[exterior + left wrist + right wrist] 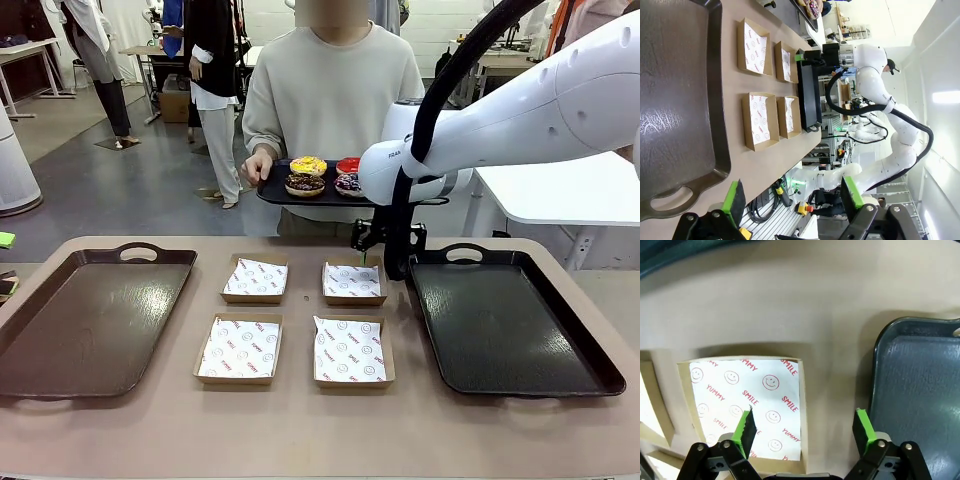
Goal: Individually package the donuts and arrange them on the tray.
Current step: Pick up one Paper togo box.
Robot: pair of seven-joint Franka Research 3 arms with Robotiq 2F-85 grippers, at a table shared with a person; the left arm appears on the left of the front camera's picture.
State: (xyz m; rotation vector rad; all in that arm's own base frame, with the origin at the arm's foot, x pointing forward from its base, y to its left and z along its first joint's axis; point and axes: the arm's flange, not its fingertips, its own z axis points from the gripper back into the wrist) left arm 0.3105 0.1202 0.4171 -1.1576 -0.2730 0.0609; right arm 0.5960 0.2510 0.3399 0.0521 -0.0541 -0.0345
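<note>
Across the table a person holds a black serving tray (272, 192) carrying the donuts: yellow-iced (308, 165), glossy red (348, 163), chocolate (304, 184) and dark with sprinkles (348, 184). My right gripper (383, 260) hangs open and empty just above the table, between the far right paper-lined box (353, 282) and the right tray (510, 320). In the right wrist view its fingers (745, 432) straddle the edge of that box (747, 400). My left gripper (792, 195) is open and empty, off the near end of the left tray (675, 100).
Four shallow cardboard boxes with printed paper liners sit in a square at mid-table, among them the far left (256, 278), near left (239, 348) and near right (349, 350). An empty dark tray (90, 320) lies on the left. Other people stand in the background.
</note>
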